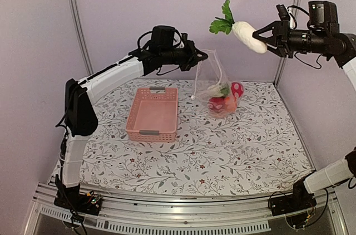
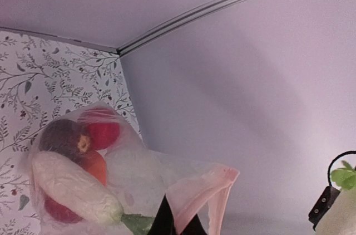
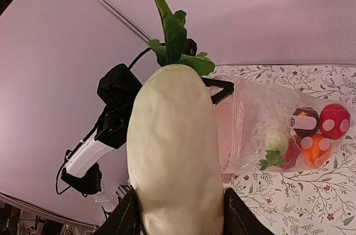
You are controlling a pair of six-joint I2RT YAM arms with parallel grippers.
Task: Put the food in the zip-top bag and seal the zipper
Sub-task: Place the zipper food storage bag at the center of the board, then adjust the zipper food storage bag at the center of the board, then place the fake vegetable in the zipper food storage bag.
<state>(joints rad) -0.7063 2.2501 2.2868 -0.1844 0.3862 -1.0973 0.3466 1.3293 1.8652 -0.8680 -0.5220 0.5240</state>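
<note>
Clear plastic: the zip-top bag (image 1: 214,79) hangs from the left hand (image 1: 196,57), which is pinched together on its mouth edge. The bag's base appears to rest on the worktop (image 1: 222,146), with food (image 1: 225,103) inside. Above and right of that mouth, the right hand (image 1: 266,37) is clamped on a white radish (image 1: 246,35). Its long axis is slanted and its leaves point left. Judgement: the radish must travel left and down into the mouth.

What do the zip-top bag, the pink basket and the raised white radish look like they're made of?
Zip-top bag: thin clear plastic film, glossy; crinkles, contents show through.
Pink basket: rigid moulded plastic, satin; slotted walls.
White radish: smooth matte toy, probably plastic or foam; leaves perhaps fabric.
</note>
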